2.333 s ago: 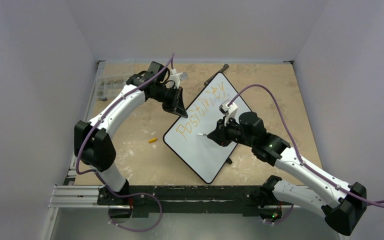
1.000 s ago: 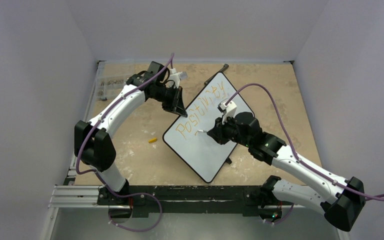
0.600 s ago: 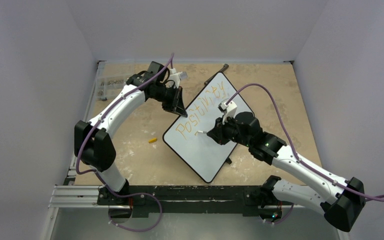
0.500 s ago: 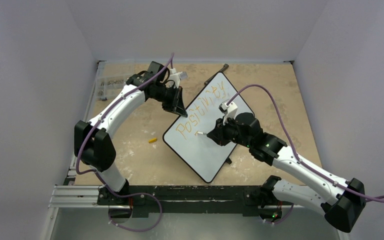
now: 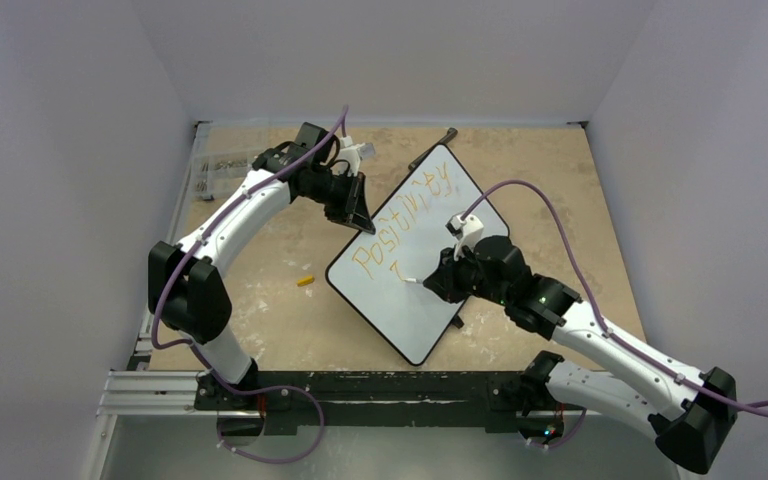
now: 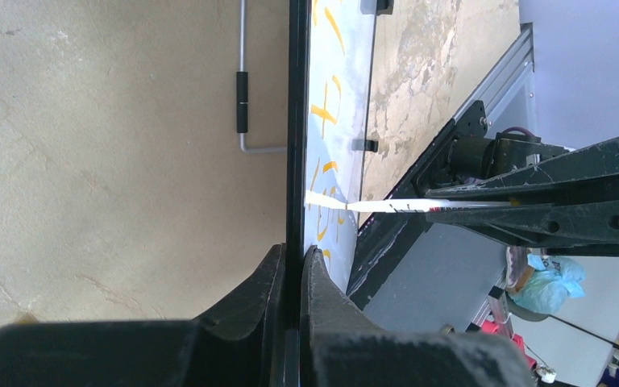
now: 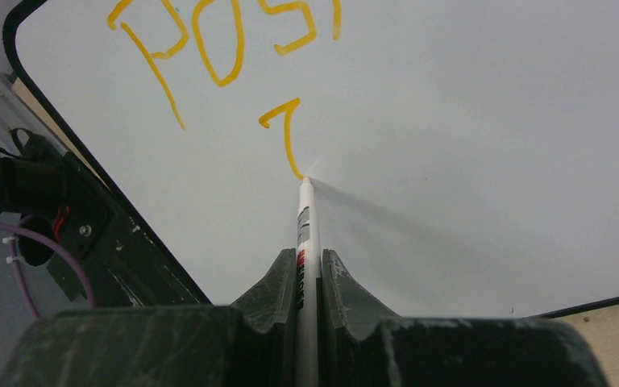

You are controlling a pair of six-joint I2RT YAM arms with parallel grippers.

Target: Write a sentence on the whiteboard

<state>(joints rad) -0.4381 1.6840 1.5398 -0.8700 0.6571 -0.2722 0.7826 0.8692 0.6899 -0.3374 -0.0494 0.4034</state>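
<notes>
Right wrist: right gripper (image 7: 309, 268) clamps slim white marker (image 7: 305, 216), tip on black-framed whiteboard (image 7: 483, 113) at orange-yellow lettering (image 7: 290, 141); left gripper (image 6: 293, 262) pinches its edge.

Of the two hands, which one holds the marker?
The right hand: it is shut on the white marker, whose tip touches the whiteboard. The left hand only clamps the whiteboard's edge.

- Plain pale walls (image 5: 60, 150) close in left, back and right of the frame, evenly lit.
- Tan, scuffed table (image 5: 290, 330) fills the centre.
- Aluminium rail (image 5: 150, 385) runs along lower left.
</notes>
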